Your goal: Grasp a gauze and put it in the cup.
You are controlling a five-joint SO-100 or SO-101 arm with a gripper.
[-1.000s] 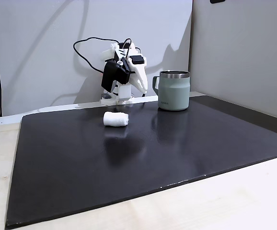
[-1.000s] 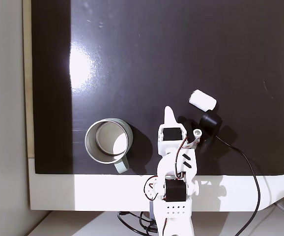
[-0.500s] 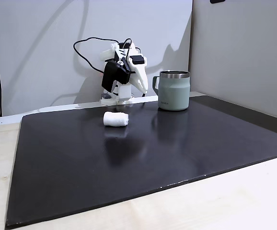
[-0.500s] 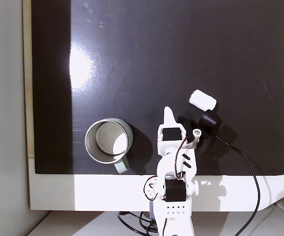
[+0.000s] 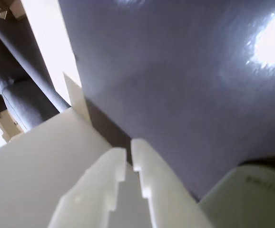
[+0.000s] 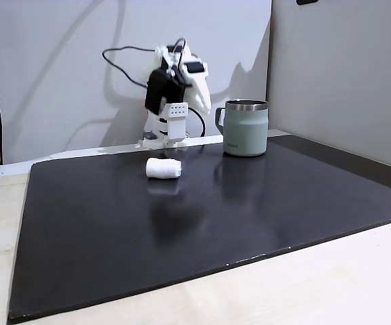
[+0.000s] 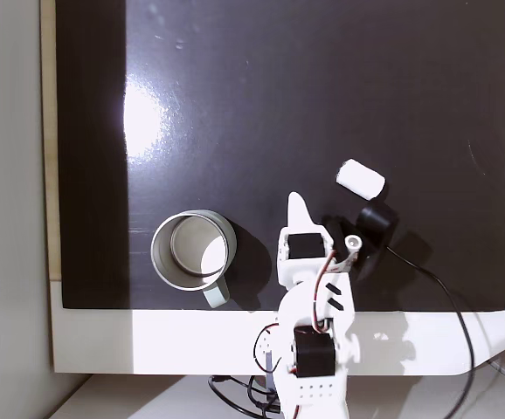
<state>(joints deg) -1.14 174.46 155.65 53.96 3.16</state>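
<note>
Rising off its folded rest since a second ago, the arm has lifted; gripper (image 5: 129, 153) fingers pressed together, holding nothing. Near to far in a fixed view: bare black mat (image 6: 182, 230) on the counter, then the gauze (image 6: 164, 168) lying on its side, untouched, then the cup (image 6: 245, 128) upright near the back edge, well apart from the roll. From above, gauze (image 7: 360, 178) sits just beyond the wrist camera. Judgement: reach only starting; grasp not yet begun.

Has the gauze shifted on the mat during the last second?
No. In both fixed views the gauze lies at the same spot on the black mat, same gap to the cup. The arm alone has risen a little.
</note>
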